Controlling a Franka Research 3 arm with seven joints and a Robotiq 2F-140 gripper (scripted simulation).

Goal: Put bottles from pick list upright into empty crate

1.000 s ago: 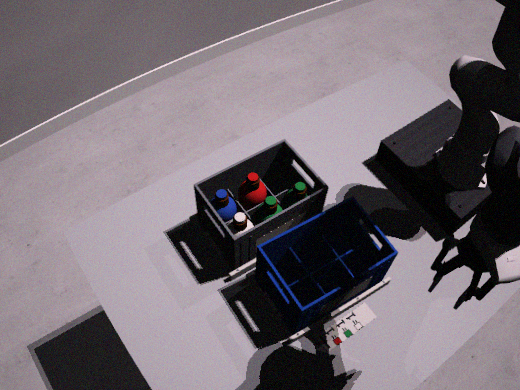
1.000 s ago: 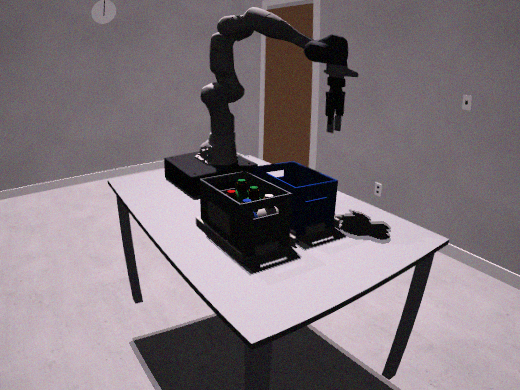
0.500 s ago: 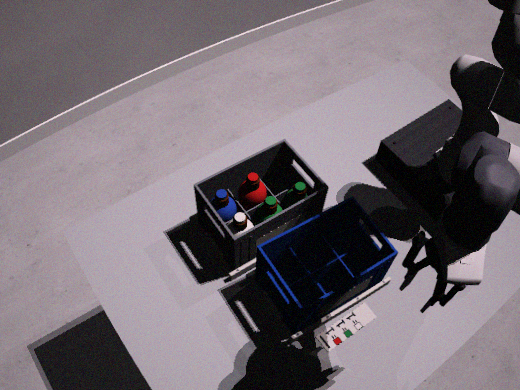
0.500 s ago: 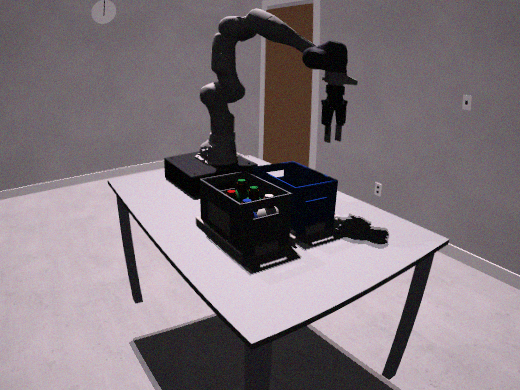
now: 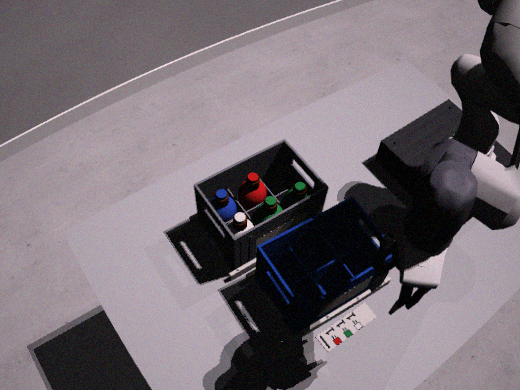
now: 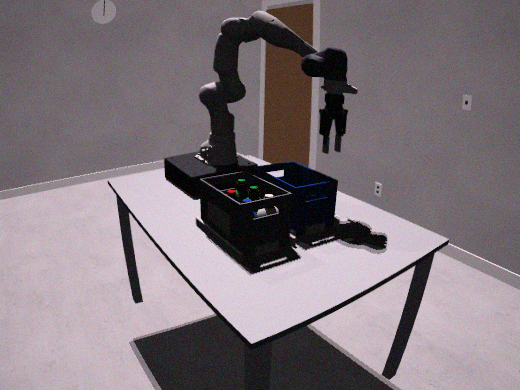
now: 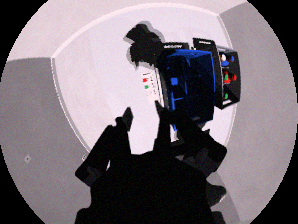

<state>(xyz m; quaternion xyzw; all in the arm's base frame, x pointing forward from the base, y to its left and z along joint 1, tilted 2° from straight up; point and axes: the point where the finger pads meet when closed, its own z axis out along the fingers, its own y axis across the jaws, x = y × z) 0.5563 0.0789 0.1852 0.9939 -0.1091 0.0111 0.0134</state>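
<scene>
Nearest in the exterior view, a pale, smooth table (image 5: 120, 260) (image 6: 240, 305) (image 7: 100, 90) reaches forward on dark legs. On it a black, rectangular open-topped crate (image 5: 240, 161) (image 6: 220, 220) (image 7: 238, 92) stands level. It holds five upright bottles, their caps visible inside: a blue-capped blue bottle (image 5: 226, 207) (image 6: 246, 200) (image 7: 231, 59) beside a white-capped bottle (image 5: 240, 220) (image 6: 269, 196) (image 7: 223, 58) at one end, a red-capped red bottle (image 5: 252, 191) (image 6: 231, 191) (image 7: 234, 77) beside a green-capped bottle (image 5: 270, 202) (image 6: 254, 189) (image 7: 226, 77) in the middle, and another green-capped bottle (image 5: 300, 187) (image 6: 241, 181) (image 7: 226, 95) towards the other end.

Just beyond stands a level, dark blue divided crate (image 5: 285, 233) (image 6: 317, 210) (image 7: 192, 51), with no bottles visible in it. Along its far side lies the white paper pick list (image 5: 367, 312) (image 7: 152, 92), showing red, green and white marks; its counts are too small to read surely.

The black end effector (image 5: 401, 310) (image 6: 332, 150) (image 7: 143, 108) hangs above, pointing down, partly open with nothing between its fingers. Farther back, the grey arm rises from a black box-shaped base (image 5: 410, 135) (image 6: 180, 170), with a brown door (image 6: 287, 85) behind.
</scene>
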